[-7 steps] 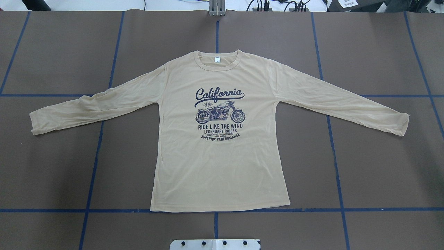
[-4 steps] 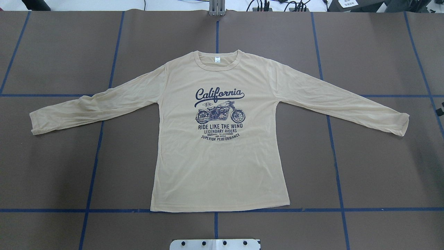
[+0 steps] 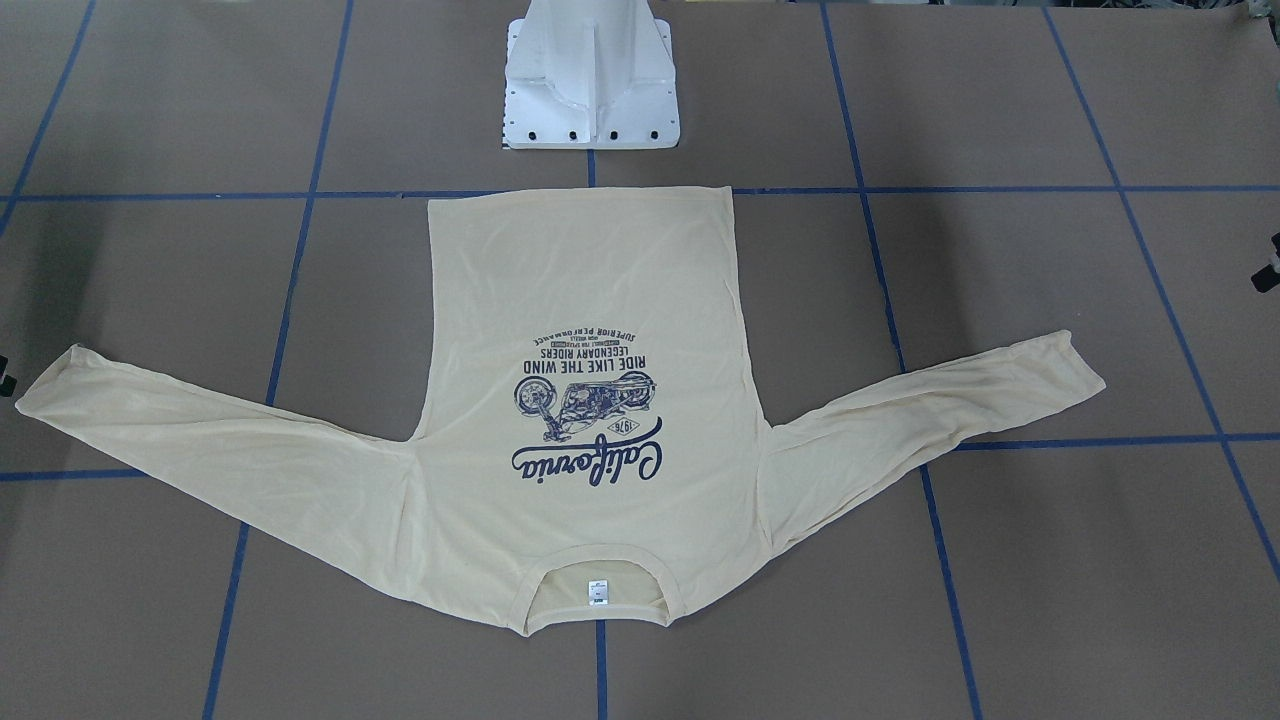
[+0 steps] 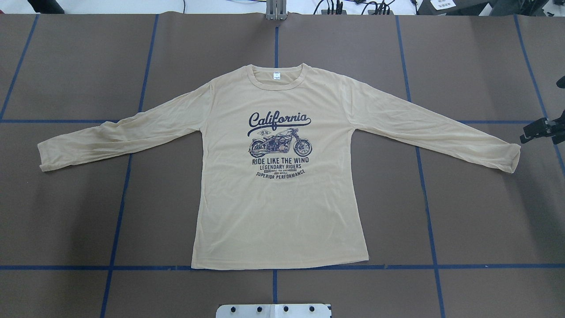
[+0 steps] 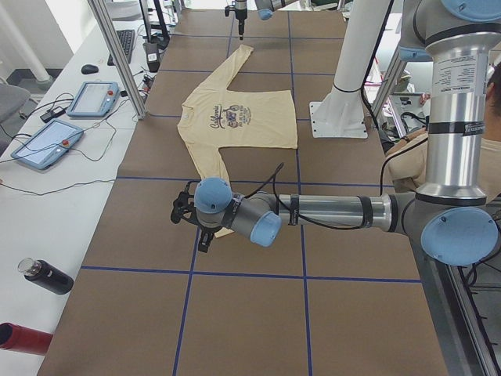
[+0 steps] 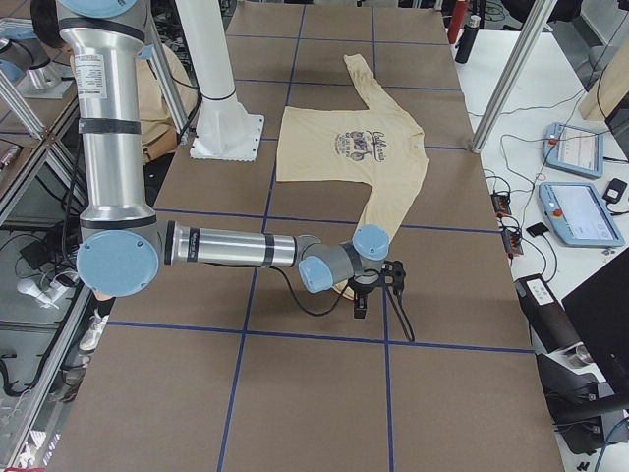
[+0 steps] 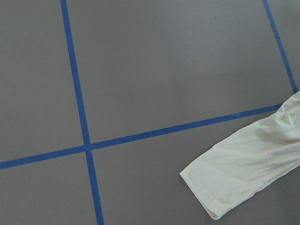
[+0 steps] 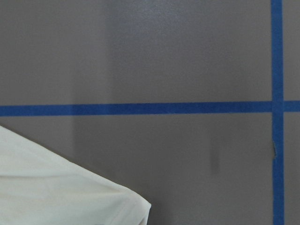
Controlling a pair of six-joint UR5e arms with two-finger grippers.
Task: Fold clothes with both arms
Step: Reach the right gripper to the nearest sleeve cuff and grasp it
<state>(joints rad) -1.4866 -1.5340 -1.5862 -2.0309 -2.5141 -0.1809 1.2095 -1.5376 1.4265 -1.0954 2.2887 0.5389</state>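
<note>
The cream-yellow long-sleeved T-shirt (image 4: 282, 207) lies flat and print-up on the brown table, with both sleeves spread out. It also shows in the front view (image 3: 580, 300). My right gripper (image 4: 532, 130) enters at the overhead view's right edge, just beyond the right sleeve cuff (image 4: 512, 159) and apart from it. It also shows in the right side view (image 6: 378, 285). My left gripper (image 5: 192, 219) hovers by the left sleeve cuff (image 7: 225, 183). Both grippers are open. The wrist views show no fingers.
The white pedestal base (image 3: 590, 80) stands at the table's near edge behind the shirt's hem. Blue tape lines (image 4: 123, 194) cross the table. Tablets (image 5: 47, 141) and a dark bottle (image 5: 47, 276) lie on the side bench. A metal frame post (image 6: 511, 74) stands by the table.
The right gripper has moved in from the overhead view's right edge toward the right sleeve cuff. The shirt has not moved.
</note>
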